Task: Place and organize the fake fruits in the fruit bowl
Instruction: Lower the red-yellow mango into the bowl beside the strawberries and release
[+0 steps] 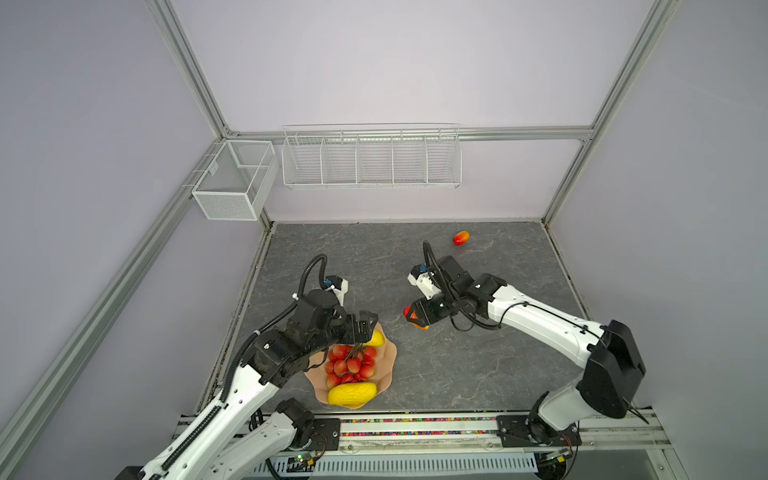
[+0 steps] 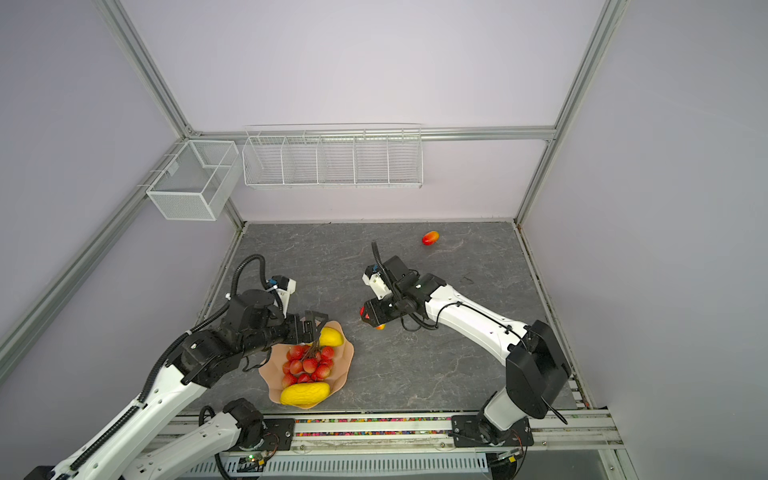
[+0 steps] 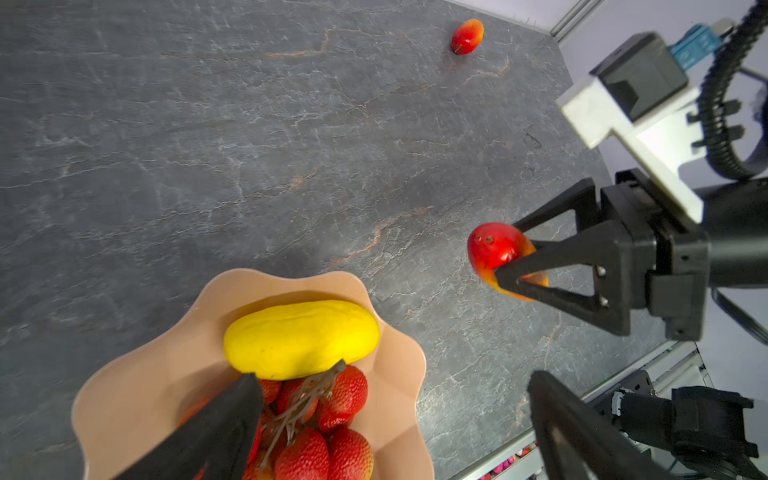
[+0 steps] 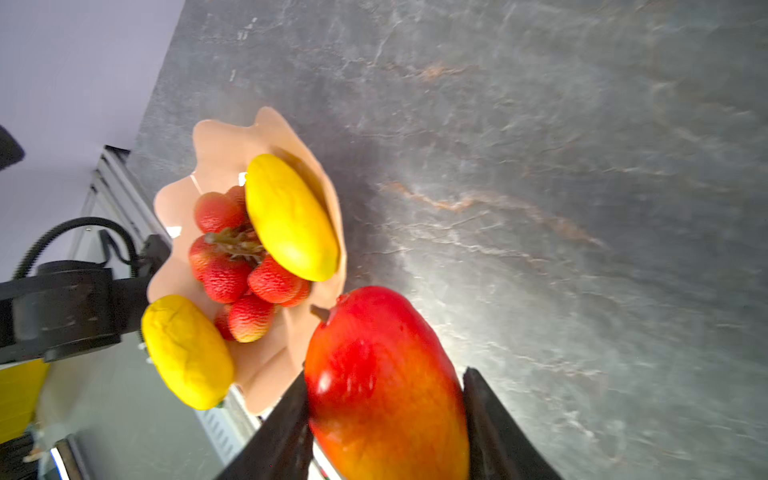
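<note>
There are five pieces of fruit. Two are yellow: a near yellow fruit and a far yellow fruit. Two are red-orange: a loose red-orange fruit and a held red-orange fruit. One is a bunch of red berries, which overlap too much to count. There is one bowl. There are two baskets: a small wire basket and a long wire basket with five compartments. Two arms carry one gripper each, the left gripper and the right gripper.

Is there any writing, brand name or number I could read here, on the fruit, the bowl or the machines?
No readable text anywhere.
The bowl and the yellow fruit are plain.
A blue plug on the right arm may bear faint marks, too blurred to read.
</note>
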`<state>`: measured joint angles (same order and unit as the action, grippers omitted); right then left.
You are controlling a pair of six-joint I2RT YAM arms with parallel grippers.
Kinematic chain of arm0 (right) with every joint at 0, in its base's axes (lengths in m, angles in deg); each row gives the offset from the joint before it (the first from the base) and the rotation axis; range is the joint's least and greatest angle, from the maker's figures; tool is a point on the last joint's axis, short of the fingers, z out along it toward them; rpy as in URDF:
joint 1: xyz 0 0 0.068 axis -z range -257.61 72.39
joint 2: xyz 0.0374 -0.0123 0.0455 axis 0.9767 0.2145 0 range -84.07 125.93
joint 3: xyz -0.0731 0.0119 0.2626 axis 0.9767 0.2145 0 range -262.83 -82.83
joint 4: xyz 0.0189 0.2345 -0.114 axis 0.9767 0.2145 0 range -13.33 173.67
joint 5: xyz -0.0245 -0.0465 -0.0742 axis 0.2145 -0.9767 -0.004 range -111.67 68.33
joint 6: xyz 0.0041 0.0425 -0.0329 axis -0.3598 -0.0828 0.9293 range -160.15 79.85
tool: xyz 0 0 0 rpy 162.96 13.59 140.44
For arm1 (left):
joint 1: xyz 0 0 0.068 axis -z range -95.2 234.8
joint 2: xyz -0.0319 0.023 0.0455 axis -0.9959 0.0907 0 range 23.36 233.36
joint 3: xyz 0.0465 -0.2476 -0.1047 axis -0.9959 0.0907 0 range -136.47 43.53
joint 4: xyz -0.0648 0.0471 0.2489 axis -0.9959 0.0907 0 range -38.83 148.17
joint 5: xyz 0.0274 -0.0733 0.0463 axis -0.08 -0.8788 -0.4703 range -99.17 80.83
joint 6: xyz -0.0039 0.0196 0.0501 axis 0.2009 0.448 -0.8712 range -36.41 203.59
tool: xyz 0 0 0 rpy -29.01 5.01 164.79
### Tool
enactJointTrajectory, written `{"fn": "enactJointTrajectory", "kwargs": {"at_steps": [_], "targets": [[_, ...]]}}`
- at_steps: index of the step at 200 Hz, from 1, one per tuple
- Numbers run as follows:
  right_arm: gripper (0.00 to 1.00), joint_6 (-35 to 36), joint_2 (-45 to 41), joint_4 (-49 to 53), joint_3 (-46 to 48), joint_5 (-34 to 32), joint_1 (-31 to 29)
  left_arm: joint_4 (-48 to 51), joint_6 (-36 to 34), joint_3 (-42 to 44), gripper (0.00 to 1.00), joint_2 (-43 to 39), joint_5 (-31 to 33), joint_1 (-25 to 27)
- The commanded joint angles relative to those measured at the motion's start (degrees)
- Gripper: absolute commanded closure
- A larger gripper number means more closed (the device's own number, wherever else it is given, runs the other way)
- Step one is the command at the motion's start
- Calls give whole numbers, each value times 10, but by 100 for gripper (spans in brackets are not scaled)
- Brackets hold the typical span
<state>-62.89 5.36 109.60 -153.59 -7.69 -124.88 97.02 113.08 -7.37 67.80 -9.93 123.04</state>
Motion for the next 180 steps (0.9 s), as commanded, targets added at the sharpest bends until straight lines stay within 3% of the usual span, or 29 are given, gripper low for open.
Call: {"fn": "enactJointTrajectory", "kwargs": {"at_steps": [1, 26, 56, 180], "targets": [[54, -159, 12, -54, 20, 20, -42, 69, 18, -2, 1, -31, 50, -4], [54, -225, 14, -78, 19, -12, -93, 82, 13, -1, 1, -50, 54, -4], [53, -240, 27, -65, 0, -49, -136, 82, 15, 9, 1, -69, 47, -4], [49, -278, 92, -127, 21, -84, -194, 65, 4, 28, 1, -99, 20, -4]]}}
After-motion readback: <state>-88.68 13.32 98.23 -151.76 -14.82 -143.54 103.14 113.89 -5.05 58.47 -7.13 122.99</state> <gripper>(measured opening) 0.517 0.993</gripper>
